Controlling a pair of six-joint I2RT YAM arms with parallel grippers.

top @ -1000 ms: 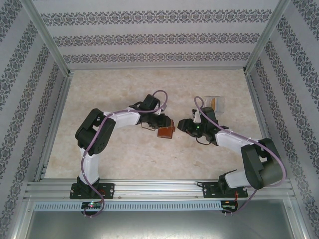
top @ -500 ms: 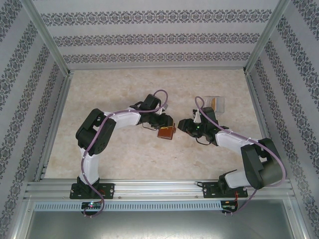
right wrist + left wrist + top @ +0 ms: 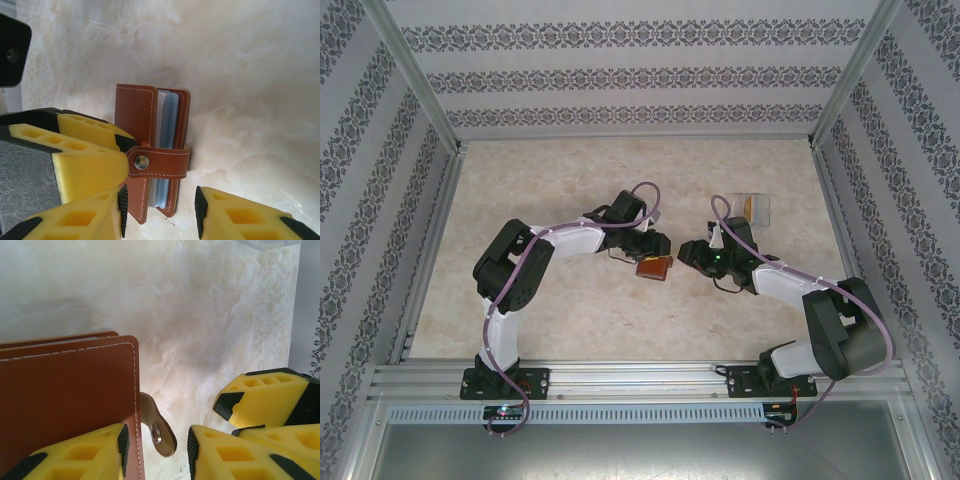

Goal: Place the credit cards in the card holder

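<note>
left pincer (image 3: 159,450): jaws partly apart. Its left finger (image 3: 75,457) lies against the brown cover of the card holder, and its right finger stands clear across a gap.
right pincer (image 3: 160,209): jaws fairly wide, just short of the near end of the card holder. Neither pad visibly presses on it (the left pad comes very close to the cover's edge).
card holder (image 3: 136,117): folded, between the tips of the two pincers. From the right wrist it is seen edge-on, just ahead of that pincer's gap. From the left wrist its stitched cover sits just beside the left finger. I cannot tell whether it rests on the table or is lifted.
credit cards (image 3: 168,125): blue-grey edges show between the two covers, inside the card holder and ahead of the right pincer's gap.
strap (image 3: 165,162): crosses the card holder's open edge. Its snap end meets a finger (image 3: 85,160) of the left pincer. In the left wrist view its tab, with a metal snap, sits in the gap between the left pincer's jaws. I cannot tell whether it is fastened or loose.
pincers to each other: tips close together. A right pincer finger (image 3: 265,400) shows just beyond the left pincer's right finger.
clear box (image 3: 753,208): beyond the right pincer, apart from it.
table (image 3: 250,75): pale marbled surface beneath both pincers.
</note>
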